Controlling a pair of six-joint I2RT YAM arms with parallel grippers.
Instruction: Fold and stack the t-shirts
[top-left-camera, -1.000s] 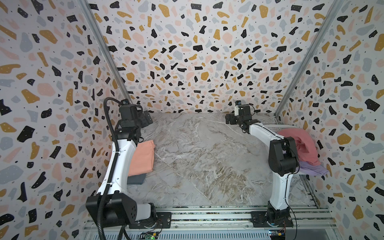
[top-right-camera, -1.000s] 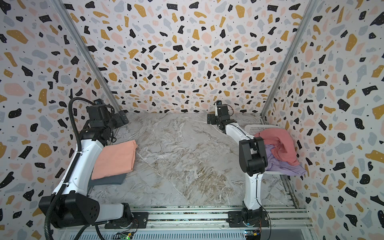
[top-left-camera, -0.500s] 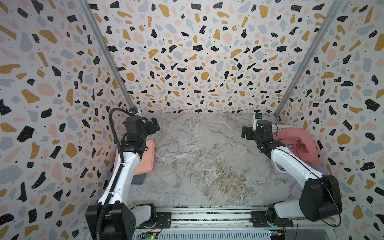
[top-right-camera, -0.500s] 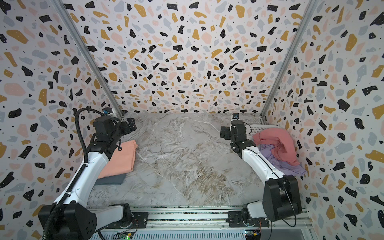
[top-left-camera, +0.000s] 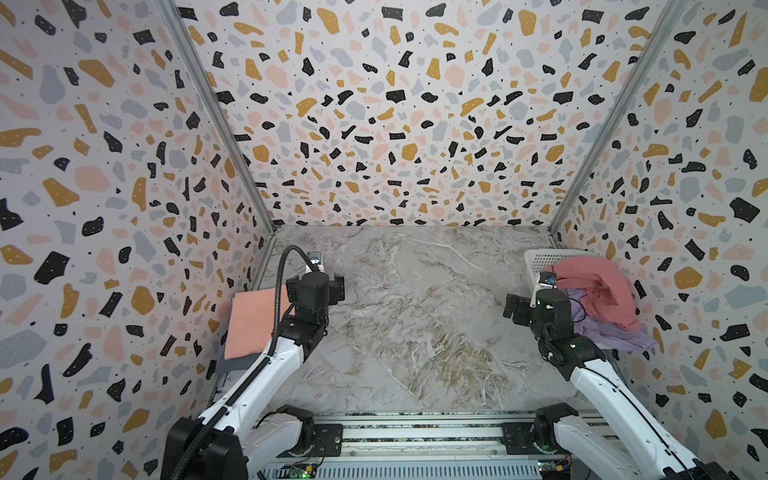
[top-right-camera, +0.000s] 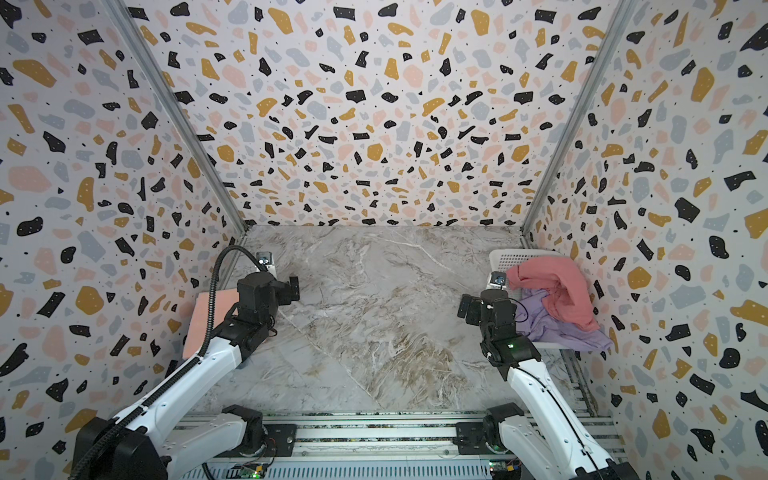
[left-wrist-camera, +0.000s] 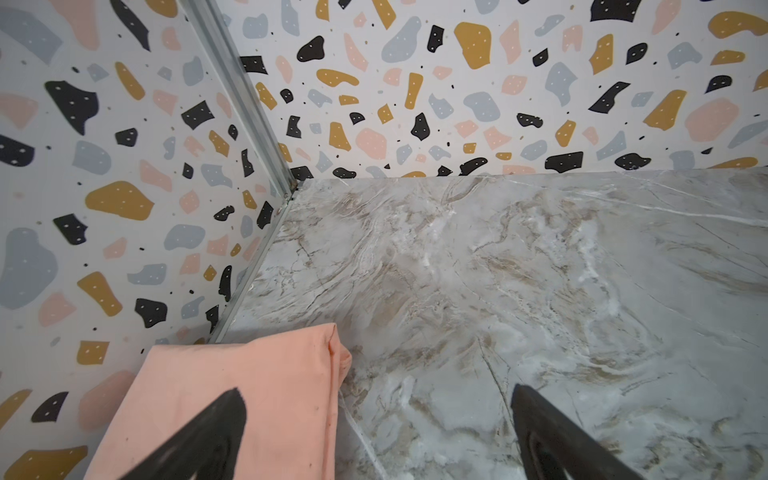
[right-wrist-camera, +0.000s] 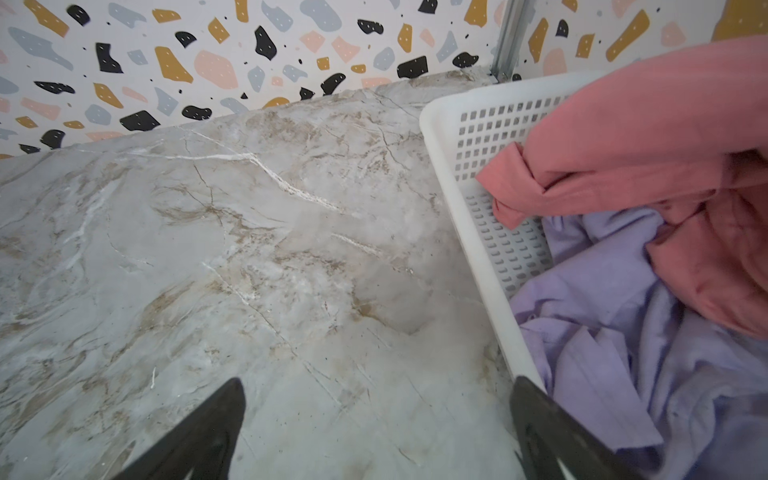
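Observation:
A folded peach-orange t-shirt (top-left-camera: 253, 322) (top-right-camera: 208, 324) (left-wrist-camera: 232, 399) lies flat by the left wall on a slate-grey t-shirt, of which only an edge (top-left-camera: 226, 365) shows. My left gripper (top-left-camera: 318, 284) (left-wrist-camera: 376, 392) hovers open and empty over the peach tee's inner edge. A crumpled dusty-rose t-shirt (top-left-camera: 594, 286) (right-wrist-camera: 648, 141) and a lavender t-shirt (top-left-camera: 615, 332) (right-wrist-camera: 615, 332) fill the basket at the right. My right gripper (top-left-camera: 530, 307) (right-wrist-camera: 376, 382) is open and empty just left of the basket's rim, over bare table.
The white perforated basket (top-left-camera: 544, 257) (top-right-camera: 507, 259) (right-wrist-camera: 465, 112) stands against the right wall. Terrazzo-patterned walls close in the left, back and right sides. The marble tabletop (top-left-camera: 415, 316) spreads between the two arms.
Both arms drew back from the far part of the table. The left gripper came back beside the folded stack; the right gripper swung from back centre to beside the basket. Both stayed open.

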